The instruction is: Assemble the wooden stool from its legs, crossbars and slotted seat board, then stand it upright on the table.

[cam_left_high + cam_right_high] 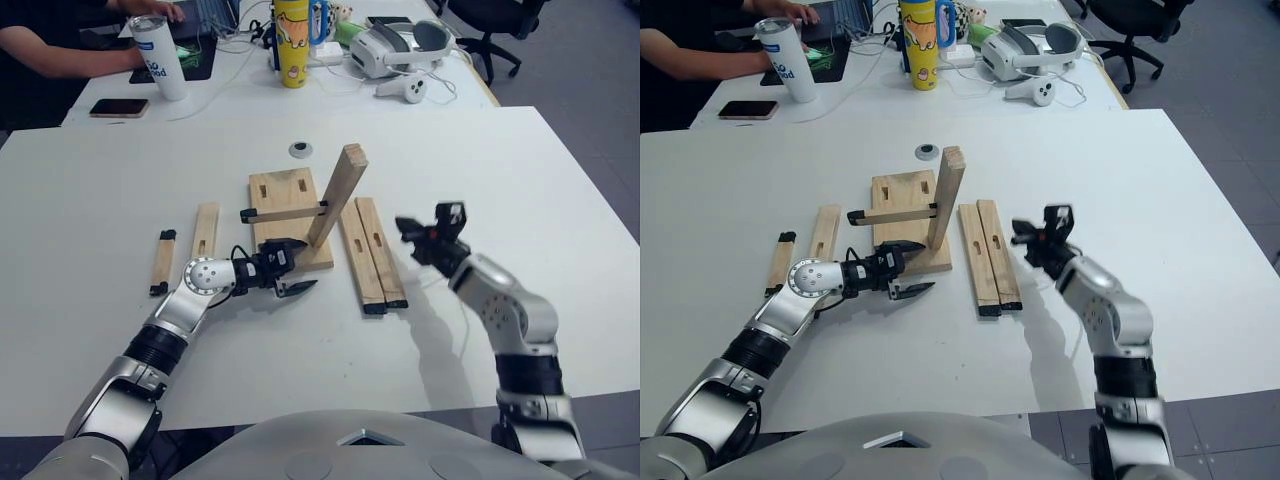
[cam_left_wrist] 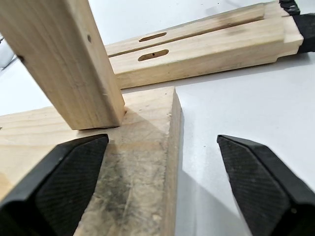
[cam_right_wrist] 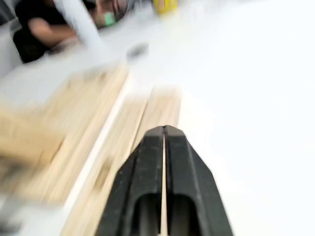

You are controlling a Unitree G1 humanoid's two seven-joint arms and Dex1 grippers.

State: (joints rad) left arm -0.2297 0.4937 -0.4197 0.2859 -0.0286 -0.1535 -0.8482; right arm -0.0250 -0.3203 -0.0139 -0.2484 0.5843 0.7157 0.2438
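The slotted seat board [image 1: 283,195] lies flat mid-table. One leg [image 1: 340,190] stands tilted in its near right corner, and a black-tipped crossbar [image 1: 283,213] sticks out sideways from that leg over the board. Two slotted legs [image 1: 371,252] lie side by side to the right of the board. To its left lie another leg [image 1: 205,230] and a short black-tipped crossbar [image 1: 163,261]. My left gripper [image 1: 296,267] is open, its fingers [image 2: 54,182] straddling the board's near corner [image 2: 147,147] below the standing leg [image 2: 69,59]. My right gripper [image 1: 408,229] is shut and empty, just right of the two flat legs [image 3: 133,137].
A small metal disc [image 1: 301,150] lies behind the board. On the rear table are a white tumbler [image 1: 160,55], a yellow cup [image 1: 292,40], a phone [image 1: 119,107], a headset [image 1: 400,45] and a controller [image 1: 405,88]. Bare table lies near and to the right.
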